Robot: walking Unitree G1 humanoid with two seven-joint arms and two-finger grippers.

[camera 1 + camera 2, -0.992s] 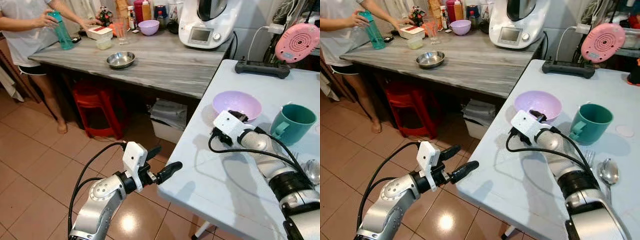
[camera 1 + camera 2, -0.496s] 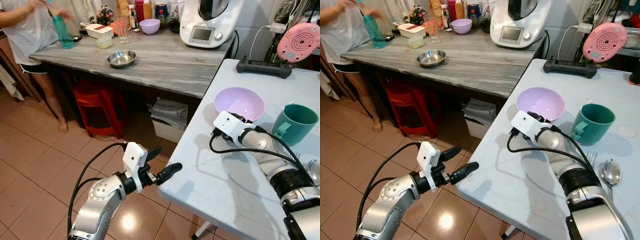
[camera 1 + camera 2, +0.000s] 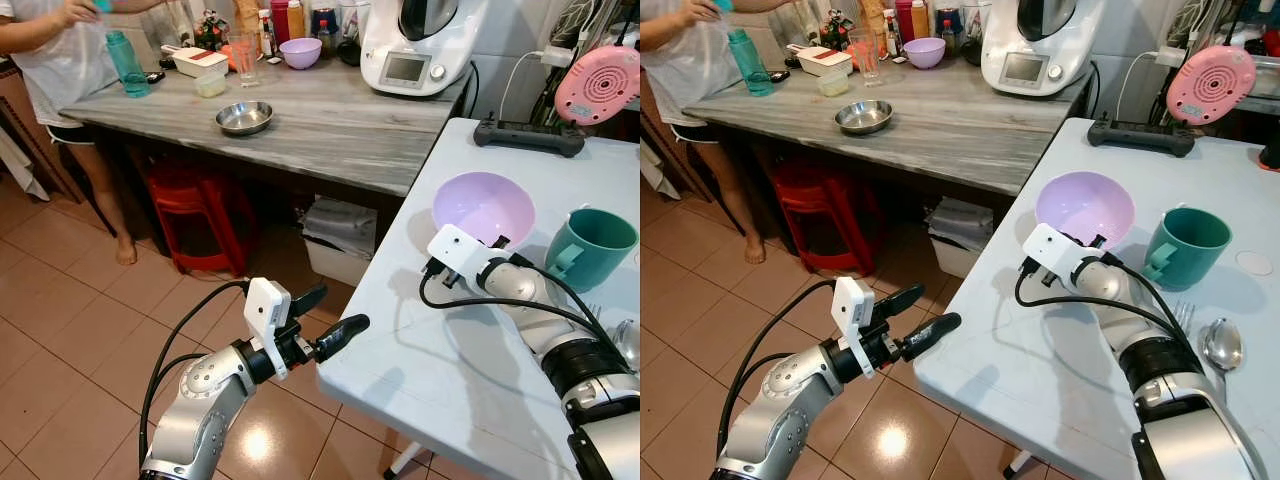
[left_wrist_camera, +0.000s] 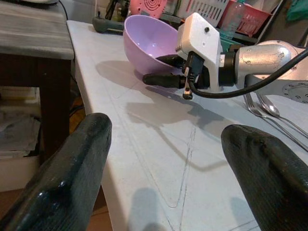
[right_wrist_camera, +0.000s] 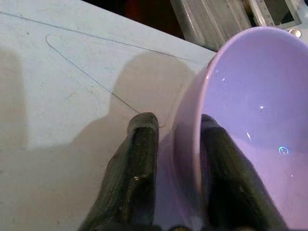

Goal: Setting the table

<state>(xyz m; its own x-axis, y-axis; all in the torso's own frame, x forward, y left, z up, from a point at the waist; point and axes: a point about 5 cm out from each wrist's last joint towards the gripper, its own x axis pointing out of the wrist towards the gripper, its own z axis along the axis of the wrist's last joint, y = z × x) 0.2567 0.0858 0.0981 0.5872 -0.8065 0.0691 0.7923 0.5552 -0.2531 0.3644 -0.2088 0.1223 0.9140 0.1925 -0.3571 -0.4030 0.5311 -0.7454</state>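
the lilac bowl [image 3: 484,208] sits on the white worktop [image 3: 470,330] near its edge, tipped so the mouth opens up and somewhat toward the right arm; being round, it has no long axis. right gripper [image 5: 175,144] pinches the near rim: one of the fingers [image 5: 137,159] lies outside the wall, the other inside the cavity. in the head views the white wrist housing covers the fingers, so the grasp reads clearly from the wrist views alone. the bowl's far rim is cut off in the right wrist view.

just beside the bowl stands a teal mug [image 3: 588,246], handle toward the bowl. a spoon [image 3: 1219,345] and fork [image 3: 1181,318] lie nearer the robot, partly behind the right arm.

left gripper [image 3: 325,320] hovers off the worktop's edge over the tiled floor, fingers spread, holding nothing.

a person [image 3: 50,70] stands at the grey wooden counter [image 3: 320,120], partly cut off by the frame.
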